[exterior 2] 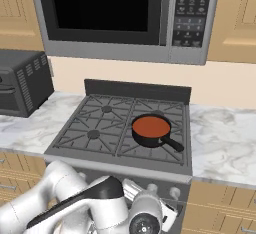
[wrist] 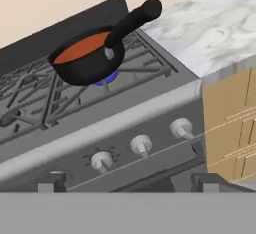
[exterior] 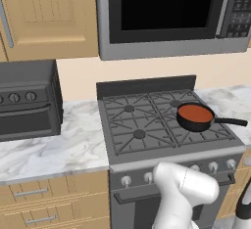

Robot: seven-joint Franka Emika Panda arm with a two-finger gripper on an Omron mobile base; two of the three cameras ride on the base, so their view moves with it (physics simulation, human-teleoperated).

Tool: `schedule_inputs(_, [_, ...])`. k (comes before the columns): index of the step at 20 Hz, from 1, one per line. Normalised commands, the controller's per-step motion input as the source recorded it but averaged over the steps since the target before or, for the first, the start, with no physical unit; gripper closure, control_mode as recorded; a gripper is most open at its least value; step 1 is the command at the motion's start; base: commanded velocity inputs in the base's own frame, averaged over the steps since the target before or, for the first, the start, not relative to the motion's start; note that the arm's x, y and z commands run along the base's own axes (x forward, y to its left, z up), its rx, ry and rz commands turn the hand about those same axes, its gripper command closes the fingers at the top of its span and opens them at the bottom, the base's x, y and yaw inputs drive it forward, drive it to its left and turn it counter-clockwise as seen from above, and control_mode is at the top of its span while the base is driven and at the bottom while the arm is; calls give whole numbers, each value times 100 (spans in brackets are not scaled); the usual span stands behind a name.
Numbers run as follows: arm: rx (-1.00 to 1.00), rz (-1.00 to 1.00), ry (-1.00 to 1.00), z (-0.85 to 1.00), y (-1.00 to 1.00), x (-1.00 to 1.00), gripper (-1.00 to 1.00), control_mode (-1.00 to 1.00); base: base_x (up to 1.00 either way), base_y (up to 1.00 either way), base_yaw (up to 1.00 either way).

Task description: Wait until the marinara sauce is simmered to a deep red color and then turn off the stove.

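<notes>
In the left base view, the stove (exterior: 147, 120) sat at the center of the frame, with a black pan (exterior: 195, 119) of orange-red sauce (exterior: 195, 113) on its right front burner. In the right base view, the pan rested right of center, handle toward the marble tabletop (exterior 2: 222, 143). In the hand view, the end effector (wrist: 127, 183) stood spread wide at the bottom, empty, below the knobs (wrist: 141, 144); a blue flame (wrist: 107, 79) showed under the pan at upper left.

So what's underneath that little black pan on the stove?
A blue flame shows under the pan, above the black grate. The burner itself is hidden by the pan.
</notes>
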Motion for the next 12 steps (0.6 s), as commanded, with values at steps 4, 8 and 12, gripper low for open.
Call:
schedule_inputs(4, [-25,11,-17,-61,-33,-4,-100,-100,0,0,0])
schedule_inputs(8, [-22,16,-19,-62,-27,-2,-100,-100,0,0,0])
schedule_inputs(12, [-20,18,-19,-26,-33,0,-100,-100,0,0,0])
